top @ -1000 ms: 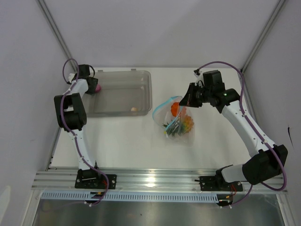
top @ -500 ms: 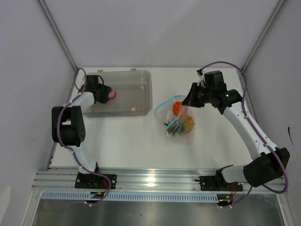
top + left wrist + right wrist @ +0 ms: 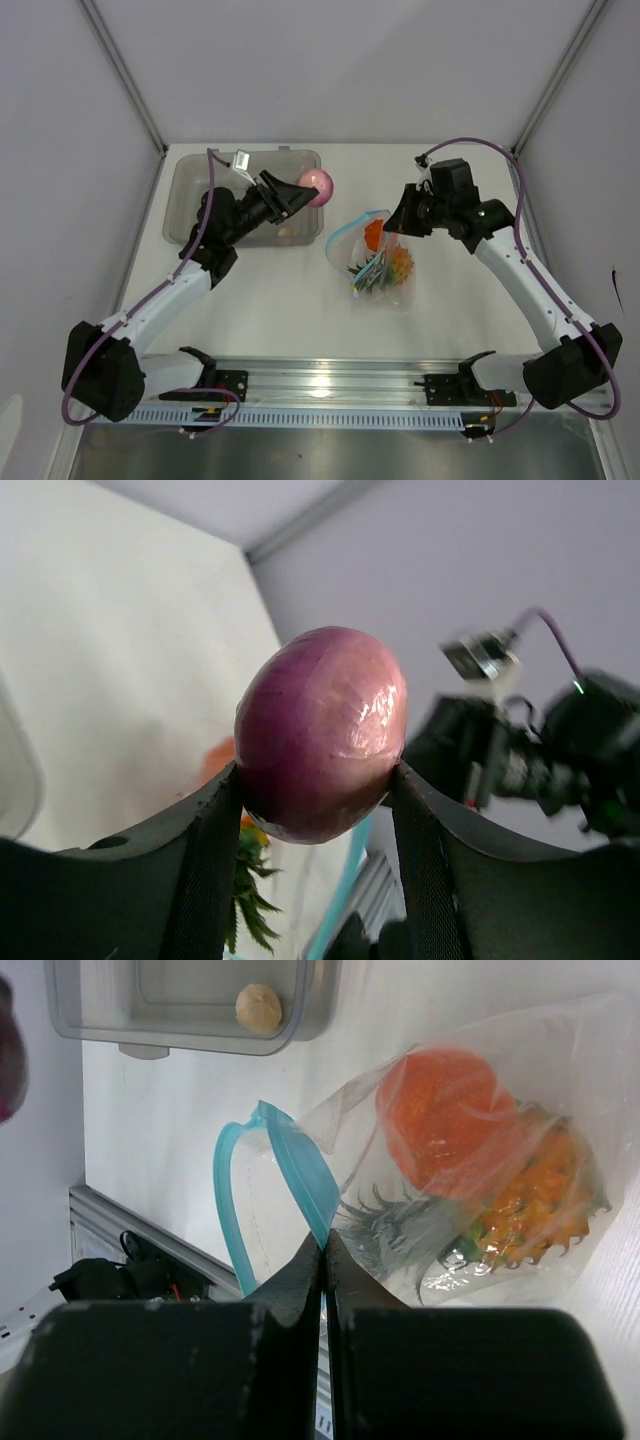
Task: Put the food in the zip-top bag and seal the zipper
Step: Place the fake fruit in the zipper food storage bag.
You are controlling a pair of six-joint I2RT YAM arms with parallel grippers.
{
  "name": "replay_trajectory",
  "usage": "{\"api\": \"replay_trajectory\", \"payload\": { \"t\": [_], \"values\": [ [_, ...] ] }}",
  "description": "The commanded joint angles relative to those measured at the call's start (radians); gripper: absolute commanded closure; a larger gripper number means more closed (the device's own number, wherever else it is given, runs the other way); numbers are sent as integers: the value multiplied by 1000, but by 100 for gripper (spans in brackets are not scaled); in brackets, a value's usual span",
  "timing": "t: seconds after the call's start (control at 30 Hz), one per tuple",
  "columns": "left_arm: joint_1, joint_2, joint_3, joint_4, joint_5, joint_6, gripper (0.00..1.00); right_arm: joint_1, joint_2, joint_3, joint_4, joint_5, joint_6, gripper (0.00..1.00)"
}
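Pinching the zipper [image 3: 297, 1172] between fully closed jaws, the right gripper [image 3: 322, 1250] holds one lip of the zip-top bag [image 3: 392, 286] apart from the other. The reason looks plain: the blue strip bows into an open loop facing nine o'clock in the overhead view, making a mouth to drop things through. The bag lies right of the table's centre, at about three o'clock from the tray [image 3: 185, 175]. Inside it sit the orange [image 3: 440, 1110], nearest the mouth, and the pineapple [image 3: 525, 1210], at five o'clock from the orange in the wrist view, its leaves toward the opening.

The left gripper [image 3: 316, 777] is clamped on the onion [image 3: 320, 730], one finger on each flank, jaws set partly apart around its girth. Seen from above, the onion hangs over the tray's right-hand end, at roughly ten o'clock from the bag's mouth and apart from it; carried high like this, it can clear both the tray wall and the raised lip.

The beige bulb [image 3: 259, 1007] lies in the tray's five o'clock corner. By my reading, two pieces are bagged, a third is in hand, and the bulb and the sealing are not yet done. The onion should enter the loop from the nine o'clock side. It is round and glossy, and a knock against the thin film could collapse the mouth.
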Motion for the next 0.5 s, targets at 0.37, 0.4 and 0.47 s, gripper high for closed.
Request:
{"api": "replay_trajectory", "payload": {
  "t": [0.37,0.4,0.47],
  "values": [
    [-300,31,-7,90,155,287,99,19,-71,-5,51,30,33,100],
    [-306,38,-2,86,155,289,99,19,-77,-3,51,28,32,100],
    [-314,69,5,75,159,300,99,19,-82,3,44,27,29,100]
  ]
}}
